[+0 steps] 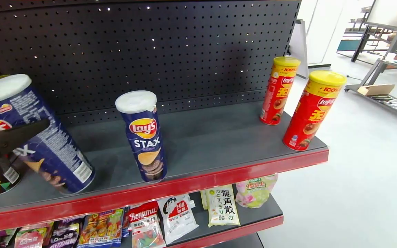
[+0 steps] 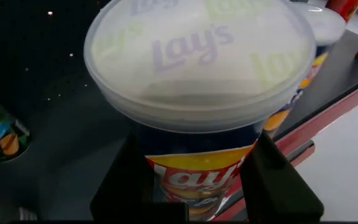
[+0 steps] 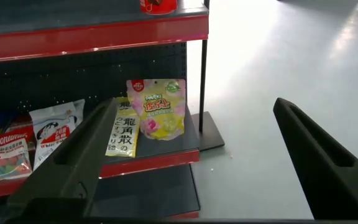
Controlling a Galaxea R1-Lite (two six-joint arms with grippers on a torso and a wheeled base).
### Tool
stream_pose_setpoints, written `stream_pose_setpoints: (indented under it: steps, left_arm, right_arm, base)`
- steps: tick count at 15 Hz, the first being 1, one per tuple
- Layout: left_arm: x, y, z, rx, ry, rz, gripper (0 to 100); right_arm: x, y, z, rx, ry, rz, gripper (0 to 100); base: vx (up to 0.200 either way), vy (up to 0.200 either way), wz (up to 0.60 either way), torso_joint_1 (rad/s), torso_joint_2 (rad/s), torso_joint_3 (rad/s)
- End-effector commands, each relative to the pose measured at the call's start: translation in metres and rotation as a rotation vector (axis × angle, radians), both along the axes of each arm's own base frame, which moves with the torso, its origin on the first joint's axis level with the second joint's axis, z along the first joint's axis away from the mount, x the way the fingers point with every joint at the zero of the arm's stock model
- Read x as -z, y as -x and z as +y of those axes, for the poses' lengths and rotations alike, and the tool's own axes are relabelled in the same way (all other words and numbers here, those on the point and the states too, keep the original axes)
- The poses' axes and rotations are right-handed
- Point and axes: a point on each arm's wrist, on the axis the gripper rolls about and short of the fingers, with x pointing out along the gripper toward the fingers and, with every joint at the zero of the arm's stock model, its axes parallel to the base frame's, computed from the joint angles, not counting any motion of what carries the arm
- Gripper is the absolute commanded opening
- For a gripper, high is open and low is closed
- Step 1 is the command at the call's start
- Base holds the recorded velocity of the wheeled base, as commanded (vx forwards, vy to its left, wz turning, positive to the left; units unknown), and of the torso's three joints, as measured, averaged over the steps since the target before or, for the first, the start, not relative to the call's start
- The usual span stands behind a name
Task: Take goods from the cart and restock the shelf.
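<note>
The left claw (image 2: 197, 190) is pinching a blue can (image 1: 59, 148) with a white lid. One black finger (image 2: 126, 186) presses on each side of the can, just under the lid. The can leans over. Its top tips to the claw's left, and its bottom is down by the front of the shelf (image 1: 219, 137). I cannot tell if the bottom touches the shelf.

Right behind the claw sits another can (image 1: 2, 181), mostly hidden. Near the claw on its right, a second blue can (image 1: 145, 137) stands straight up by the red front edge. Much farther to the right stand two red cans (image 1: 312, 110) with yellow lids, well apart from the claw.

The right claw (image 3: 197, 168) is spread wide and holds nothing. It is down low. Past it is the lower shelf (image 3: 148, 163), and snack bags (image 3: 156, 109) stand on it, apart from the claw.
</note>
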Motion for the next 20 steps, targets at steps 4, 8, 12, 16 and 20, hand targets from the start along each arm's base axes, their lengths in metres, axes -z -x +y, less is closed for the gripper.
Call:
stream_pose_setpoints:
  steps: [4, 8, 12, 16, 20]
  left_arm:
    - [0.021, -0.104, -0.014, 0.057, -0.004, 0.034, 0]
    - [0.027, -0.169, -0.022, 0.076, 0.006, -0.018, 0]
    - [0.025, -0.198, -0.037, 0.155, 0.008, -0.044, 0]
    - [0.039, -0.228, -0.057, 0.194, 0.01, -0.024, 0]
    - [0.04, -0.244, -0.067, 0.208, 0.008, -0.042, 0]
  right_arm:
    - [0.0, 0.0, 0.0, -0.002, 0.0, 0.001, 100]
    - [0.0, 0.0, 0.0, -0.001, 0.0, 0.003, 100]
    - [0.0, 0.0, 0.0, -0.001, 0.0, 0.001, 100]
    - [0.0, 0.0, 0.0, -0.001, 0.0, 0.001, 100]
    - [0.0, 0.0, 0.0, -0.002, 0.0, 0.001, 100]
  base:
    - [0.0, 0.0, 0.0, 0.0, 0.0, 0.0]
    - [0.0, 0.0, 0.0, 0.0, 0.0, 0.0]
    - [0.0, 0.0, 0.0, 0.0, 0.0, 0.0]
    - [0.0, 0.0, 0.0, 0.0, 0.0, 0.0]
    - [0.0, 0.0, 0.0, 0.0, 0.0, 0.0]
